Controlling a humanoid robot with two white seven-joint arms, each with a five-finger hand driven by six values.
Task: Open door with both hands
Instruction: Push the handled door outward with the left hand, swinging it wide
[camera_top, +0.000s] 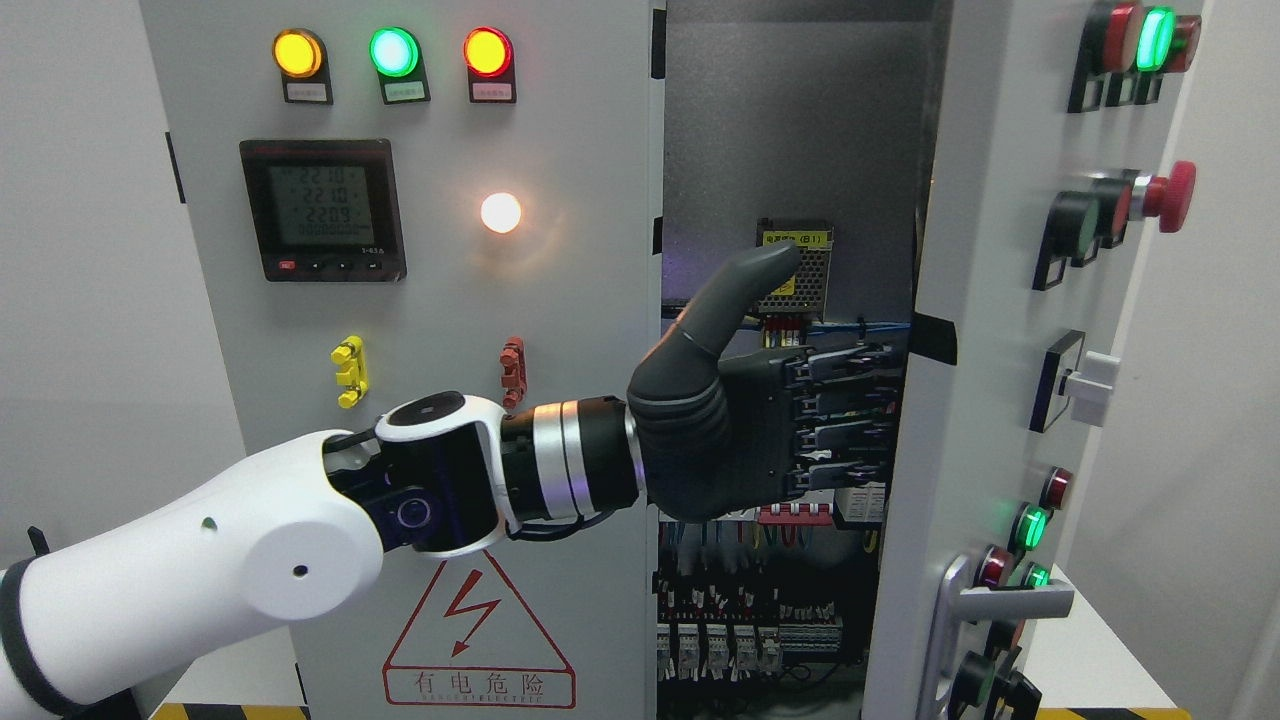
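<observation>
Head view: door upright, ajar.

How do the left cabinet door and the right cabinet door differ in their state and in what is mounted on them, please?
The left door is closed and faces the camera; the right door is swung open, seen nearly edge-on, with the left hand reaching toward its inner edge. The left door carries a digital meter and a warning triangle; the right door has a lever handle and a red mushroom button. Both are grey with lit indicator lamps.
</observation>
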